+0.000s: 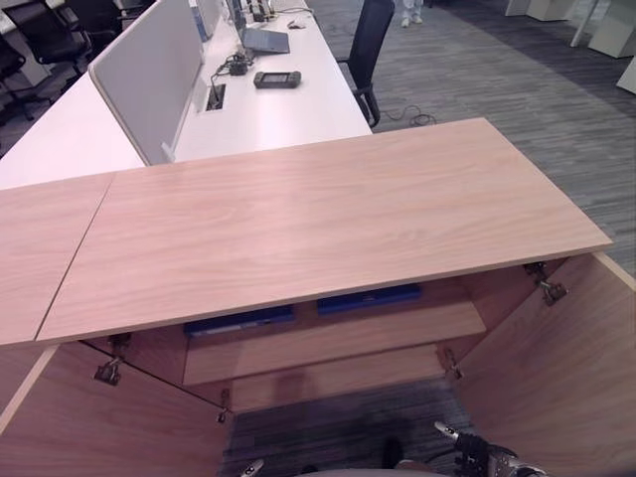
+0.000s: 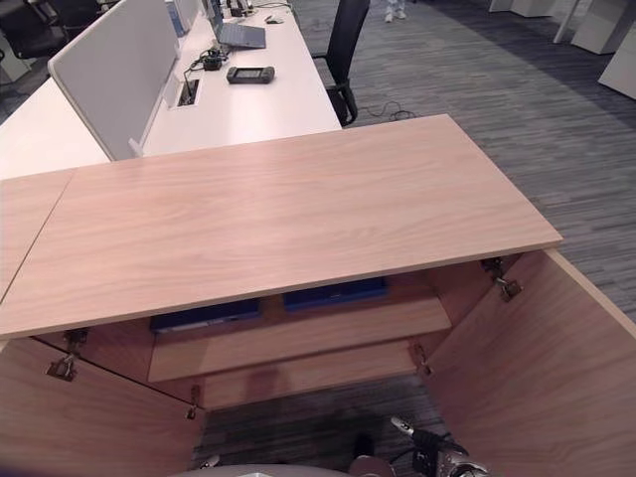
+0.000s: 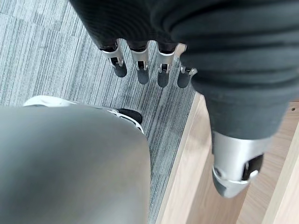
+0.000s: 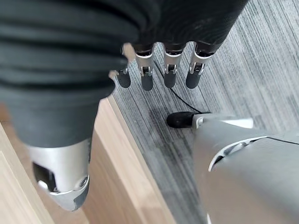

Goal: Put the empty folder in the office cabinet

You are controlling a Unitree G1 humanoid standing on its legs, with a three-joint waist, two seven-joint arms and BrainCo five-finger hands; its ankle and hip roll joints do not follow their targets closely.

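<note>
The wooden office cabinet (image 1: 318, 219) stands before me with both doors swung open, the left door (image 1: 89, 417) and the right door (image 1: 556, 368). Two blue folders (image 1: 238, 320) (image 1: 370, 298) lie flat on its upper shelf (image 1: 328, 343), mostly hidden under the top board. My left hand (image 3: 139, 60) hangs low over the grey carpet beside the left door, fingers straight and holding nothing. My right hand (image 4: 170, 70) hangs the same way by the right door, open and empty; its fingertips (image 1: 447, 430) peek in at the bottom of the left eye view.
Beyond the cabinet runs a long white desk (image 1: 278, 109) with a grey divider panel (image 1: 149, 70), a laptop (image 1: 266, 40) and a black device (image 1: 277, 79). A black office chair (image 1: 368, 55) stands beside it. Grey carpet (image 1: 517, 89) stretches to the right.
</note>
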